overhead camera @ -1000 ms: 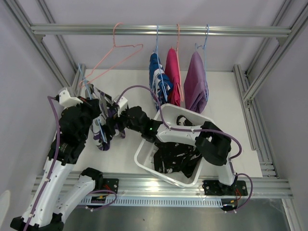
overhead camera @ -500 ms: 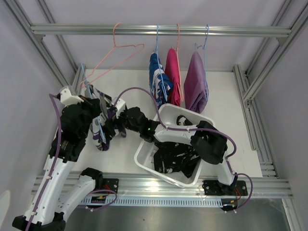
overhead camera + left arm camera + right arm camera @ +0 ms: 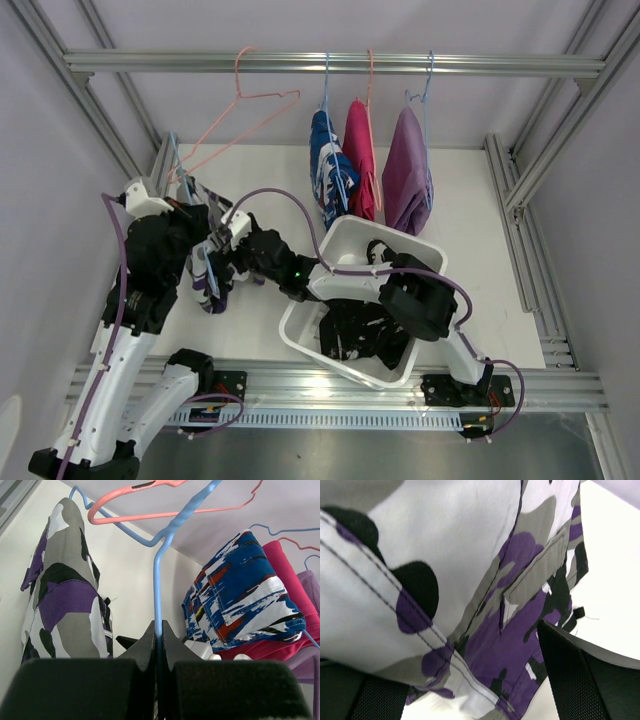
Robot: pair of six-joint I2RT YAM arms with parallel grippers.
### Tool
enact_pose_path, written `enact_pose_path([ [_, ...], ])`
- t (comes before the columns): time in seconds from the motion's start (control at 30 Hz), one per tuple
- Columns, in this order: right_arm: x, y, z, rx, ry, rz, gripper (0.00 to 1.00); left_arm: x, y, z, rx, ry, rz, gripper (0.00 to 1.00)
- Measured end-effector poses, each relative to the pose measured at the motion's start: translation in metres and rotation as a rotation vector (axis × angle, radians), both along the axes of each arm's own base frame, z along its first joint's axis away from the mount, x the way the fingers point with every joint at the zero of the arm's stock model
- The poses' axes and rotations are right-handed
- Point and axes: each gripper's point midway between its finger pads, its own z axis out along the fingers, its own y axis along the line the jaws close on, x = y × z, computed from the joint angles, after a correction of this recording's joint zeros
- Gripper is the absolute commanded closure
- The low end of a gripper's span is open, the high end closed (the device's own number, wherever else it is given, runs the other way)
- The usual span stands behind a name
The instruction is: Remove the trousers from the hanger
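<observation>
The camouflage trousers (image 3: 510, 605) against my right fingers (image 3: 585, 675) are matt woven cloth with stitched seams, and those fingers are matt black with a fine gridded, rough-looking pad. My left fingers (image 3: 75, 690) are plain matt black plastic, while the blue hanger (image 3: 158, 580) and pink hanger (image 3: 150, 516) look like thin wire in a smooth, slightly glossy coating. The blue-white patterned trousers (image 3: 245, 590) look like coarser, denim-ish cloth, the bin (image 3: 400, 235) is smooth white plastic, and the rail (image 3: 330, 62) is brushed metal.

Robotics lab test cell: aluminium-extrusion frame (image 3: 330, 63), white bench (image 3: 468, 200), blank pale walls (image 3: 180, 30), caged-in workspace.
</observation>
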Motion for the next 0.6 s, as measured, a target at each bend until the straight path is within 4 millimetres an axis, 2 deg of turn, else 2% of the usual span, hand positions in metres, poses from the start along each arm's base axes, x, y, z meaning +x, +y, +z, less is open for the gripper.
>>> enact_pose_path([
  [0.17,0.005,0.006,0.006,0.02,-0.021,-0.018,0.01,0.0,0.0,0.0,-0.002,0.002,0.0,0.99],
  [0.47,0.016,0.015,0.004,0.094,-0.089,-0.103,0.01,0.001,0.001,-0.002,-0.009,0.009,0.002,1.0],
  [0.5,0.017,0.016,0.003,0.105,-0.1,-0.114,0.05,0.001,0.0,-0.002,-0.01,0.01,-0.002,1.0],
  [0.53,0.018,0.017,0.004,0.12,-0.111,-0.126,0.16,0.001,0.0,-0.002,-0.011,0.01,-0.003,1.0],
  [0.6,0.019,0.017,0.008,0.13,-0.13,-0.14,0.27,0.001,-0.001,-0.002,-0.014,0.01,-0.007,1.0],
])
